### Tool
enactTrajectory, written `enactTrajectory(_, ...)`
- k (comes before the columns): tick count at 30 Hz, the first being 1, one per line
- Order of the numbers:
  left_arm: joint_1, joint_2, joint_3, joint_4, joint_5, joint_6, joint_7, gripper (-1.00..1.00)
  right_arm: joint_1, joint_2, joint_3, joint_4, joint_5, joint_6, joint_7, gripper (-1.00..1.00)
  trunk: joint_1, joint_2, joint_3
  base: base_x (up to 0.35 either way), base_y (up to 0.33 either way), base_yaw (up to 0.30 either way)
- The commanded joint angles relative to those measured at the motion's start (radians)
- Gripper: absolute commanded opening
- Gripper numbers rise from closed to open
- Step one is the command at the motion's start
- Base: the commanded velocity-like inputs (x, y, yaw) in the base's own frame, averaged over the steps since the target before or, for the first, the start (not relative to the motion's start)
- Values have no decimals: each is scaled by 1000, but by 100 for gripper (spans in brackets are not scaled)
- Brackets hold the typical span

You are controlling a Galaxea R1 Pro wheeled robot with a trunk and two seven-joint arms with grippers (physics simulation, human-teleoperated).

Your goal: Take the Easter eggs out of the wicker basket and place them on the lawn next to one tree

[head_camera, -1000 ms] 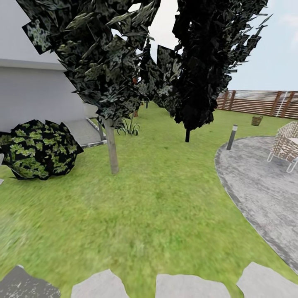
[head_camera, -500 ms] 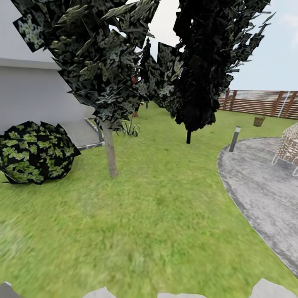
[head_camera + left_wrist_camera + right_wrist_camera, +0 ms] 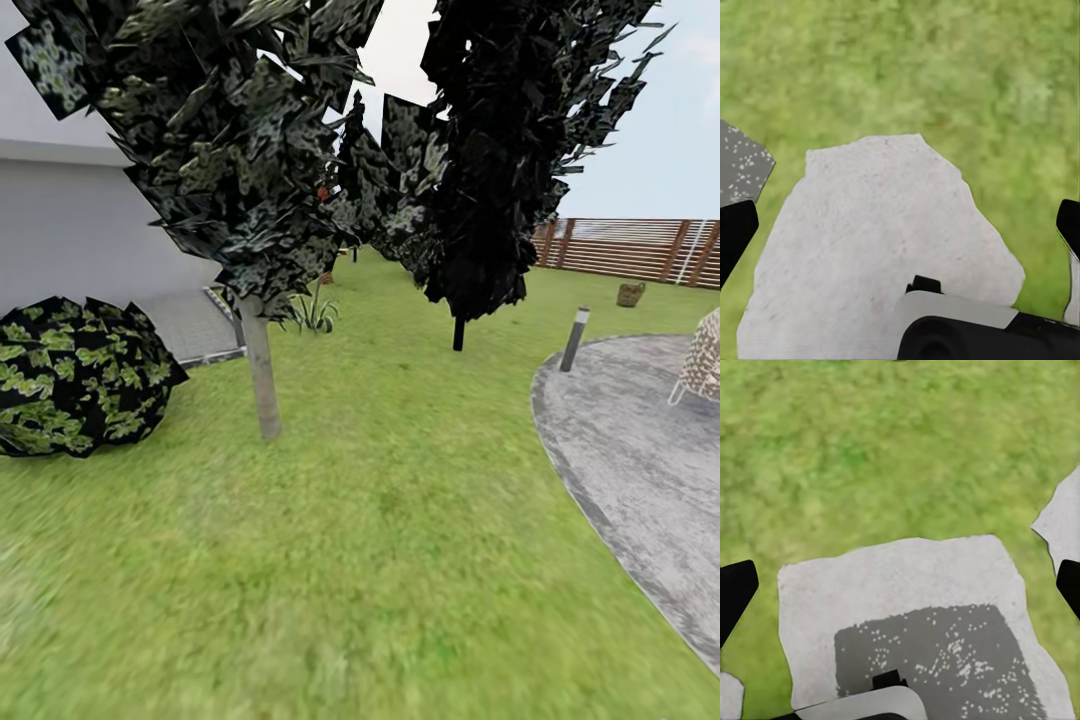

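The wicker basket point(image 3: 630, 294) stands small and far off on the lawn point(image 3: 380, 520), at the right near the fence. The Easter eggs are hidden at this distance. A tree point(image 3: 262, 385) with a pale straight trunk rises from the grass ahead and to the left. In the left wrist view, my left gripper point(image 3: 902, 225) is open above a pale stepping stone point(image 3: 877, 232), with nothing between its dark fingers point(image 3: 735, 232). My right gripper point(image 3: 902, 585) is likewise open and holds nothing, hanging over another stone point(image 3: 907, 585) set in grass.
A round green-speckled bush point(image 3: 70, 375) sits at the left by the white house point(image 3: 80, 230). A near-black tree point(image 3: 458, 332) stands mid-lawn. The grey paved patio point(image 3: 640, 450), a short bollard point(image 3: 574, 340) and a pale woven chair point(image 3: 705, 360) lie right. A slatted fence point(image 3: 640, 250) closes the back.
The head camera has moved forward: the stepping stones have slid out of the picture's bottom, and the pale-trunked tree and bush look nearer and further left. No garden thing has moved.
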Motion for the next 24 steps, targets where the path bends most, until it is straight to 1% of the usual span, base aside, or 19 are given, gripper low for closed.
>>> enactTrajectory(1,-1,0,7,1,-4,-3,-1,100,-1,0,-2,2,-3,-4,2,100,1,-2,-2,332,0,0)
enactTrajectory(9,-1,0,7,0,-4,-3,-1,100,-1,0,-2,3,-3,-4,2,100,1,-2,-2,332,-24,0)
enactTrajectory(24,-1,0,7,1,-4,-3,-1,100,-1,0,-2,2,-3,-4,2,100,1,-2,-2,332,-130,0)
